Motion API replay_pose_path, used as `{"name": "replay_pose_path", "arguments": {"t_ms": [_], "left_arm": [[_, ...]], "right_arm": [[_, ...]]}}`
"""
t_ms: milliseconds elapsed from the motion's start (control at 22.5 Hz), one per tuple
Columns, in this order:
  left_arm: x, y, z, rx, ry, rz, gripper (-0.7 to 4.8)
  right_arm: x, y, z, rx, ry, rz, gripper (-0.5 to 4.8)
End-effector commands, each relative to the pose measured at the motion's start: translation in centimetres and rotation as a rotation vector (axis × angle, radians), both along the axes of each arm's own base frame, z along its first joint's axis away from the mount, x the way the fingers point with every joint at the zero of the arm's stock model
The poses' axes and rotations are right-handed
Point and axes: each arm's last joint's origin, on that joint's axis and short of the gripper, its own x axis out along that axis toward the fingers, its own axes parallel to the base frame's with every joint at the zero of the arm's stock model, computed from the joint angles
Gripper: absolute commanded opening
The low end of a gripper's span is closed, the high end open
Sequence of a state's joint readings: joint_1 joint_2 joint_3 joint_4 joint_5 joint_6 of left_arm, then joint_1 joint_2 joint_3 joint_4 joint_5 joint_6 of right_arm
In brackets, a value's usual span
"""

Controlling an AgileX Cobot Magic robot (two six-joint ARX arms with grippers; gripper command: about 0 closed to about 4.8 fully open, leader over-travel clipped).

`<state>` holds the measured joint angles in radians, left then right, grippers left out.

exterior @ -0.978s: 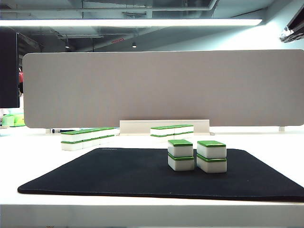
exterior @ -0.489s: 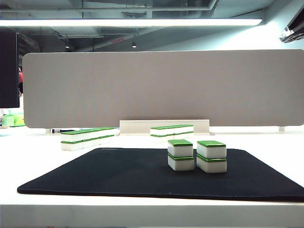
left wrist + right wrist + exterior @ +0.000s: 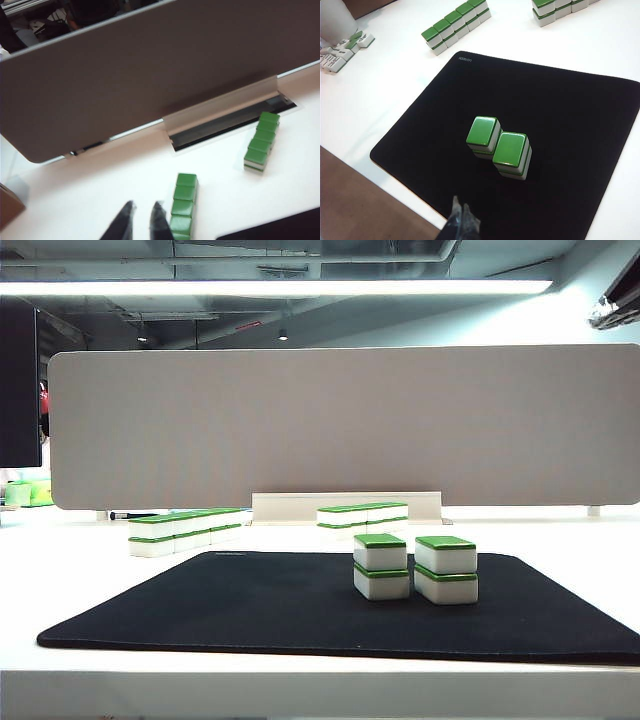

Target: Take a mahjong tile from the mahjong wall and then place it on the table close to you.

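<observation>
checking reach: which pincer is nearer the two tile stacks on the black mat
Right. The right pincer hovers well away from the two stacks; the left pincer is high in the air.

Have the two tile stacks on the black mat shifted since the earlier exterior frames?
No. The two tile stacks sit at the same spot on the black mat, unchanged against its far edge.

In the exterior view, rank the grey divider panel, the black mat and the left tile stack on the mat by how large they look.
1. grey divider panel
2. black mat
3. left tile stack
The mat lies flat, seen edge-on, so it looks smaller than it is.
</observation>
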<state>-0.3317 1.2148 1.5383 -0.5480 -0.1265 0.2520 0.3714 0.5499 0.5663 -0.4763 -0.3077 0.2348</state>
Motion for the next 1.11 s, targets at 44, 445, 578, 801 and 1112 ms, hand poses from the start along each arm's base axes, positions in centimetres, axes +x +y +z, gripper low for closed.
{"name": "replay_pose_path", "arguments": {"t_ms": [44, 445, 578, 801, 1112], "left_arm": [[-1.1, 1.1, -3.8, -0.073, -0.034, 0.011, 0.44], [-7.5, 5.4, -18.4, -0.245, -0.021, 0.191, 0.44], [-8.9, 6.0, -20.9, -0.291, -0.06, 0.221, 0.44], [-10.7, 6.9, -26.3, -0.388, -0.102, 0.281, 0.44], [-11.7, 7.2, -30.2, -0.398, -0.113, 0.293, 0.44]], "right_arm": [[0.0, 0.0, 0.2, 0.004, -0.02, 0.001, -0.01], [0.0, 0.0, 0.2, 0.005, -0.02, 0.004, -0.01], [0.0, 0.0, 0.2, 0.005, -0.02, 0.004, -0.01], [0.0, 0.0, 0.2, 0.005, -0.02, 0.003, -0.01], [0.0, 0.0, 0.2, 0.005, -0.02, 0.004, -0.01]]}}
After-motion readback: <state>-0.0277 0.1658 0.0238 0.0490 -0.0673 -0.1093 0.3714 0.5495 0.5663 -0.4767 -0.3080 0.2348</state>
